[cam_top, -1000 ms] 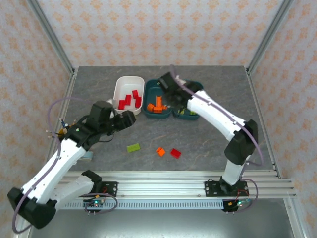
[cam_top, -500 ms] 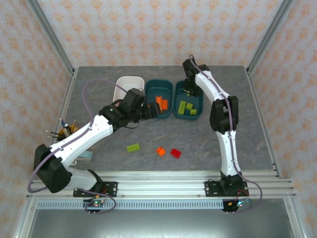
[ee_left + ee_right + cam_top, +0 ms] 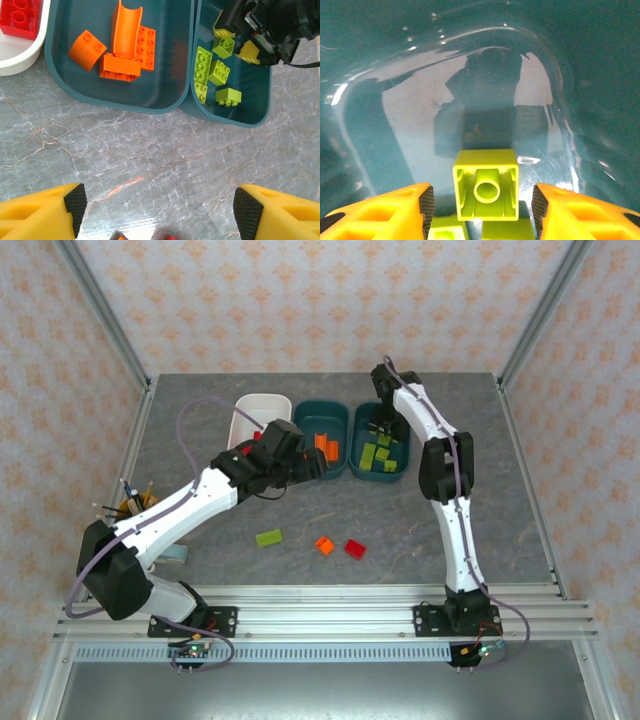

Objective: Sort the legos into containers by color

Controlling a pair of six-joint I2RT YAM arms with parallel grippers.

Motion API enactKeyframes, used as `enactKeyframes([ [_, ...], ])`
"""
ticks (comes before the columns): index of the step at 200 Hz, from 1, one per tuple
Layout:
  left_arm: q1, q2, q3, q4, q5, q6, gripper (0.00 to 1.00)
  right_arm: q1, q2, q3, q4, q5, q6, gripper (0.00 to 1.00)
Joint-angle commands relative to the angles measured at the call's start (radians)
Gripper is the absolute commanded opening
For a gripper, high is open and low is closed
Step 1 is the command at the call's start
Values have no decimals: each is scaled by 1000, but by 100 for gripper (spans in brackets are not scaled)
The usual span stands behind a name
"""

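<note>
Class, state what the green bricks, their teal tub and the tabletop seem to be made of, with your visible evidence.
Green bricks: hard moulded plastic, smooth finish, judging by crisp studs and uniform colour. Teal tub: glossy plastic, judging by sharp reflections and rounded moulded walls. Tabletop: grey veined stone look with slight sheen; real stone or printed laminate, cannot tell.

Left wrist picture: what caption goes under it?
Orange legos in one teal tub, lime green legos in the other teal tub.

Three tubs (image 3: 312, 420) in row at desk (image 3: 400, 530) rear, bricks (image 3: 120, 65) inside; three loose bricks (image 3: 324, 545) in front; pen cup (image 3: 130, 505) far left.
</note>
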Motion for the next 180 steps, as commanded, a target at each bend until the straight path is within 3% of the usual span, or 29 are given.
enactKeyframes([
  [1,-26,-8,25,-65,3,-13,80,43,-228,-33,8,44,-38,55],
  [20,-43,12,15,-93,39,-116,80,93,-407,-222,81,64,-81,55],
  [49,-92,85,29,-157,107,-338,80,199,-766,-669,252,38,-130,55],
  [88,-205,225,99,-196,159,-571,81,385,-1206,-1079,270,21,-86,56],
  [138,-303,277,32,-44,150,-956,82,440,-1646,-1285,123,25,8,64],
  [180,-353,388,86,-46,124,-1102,78,440,-1683,-1295,84,28,-24,68],
])
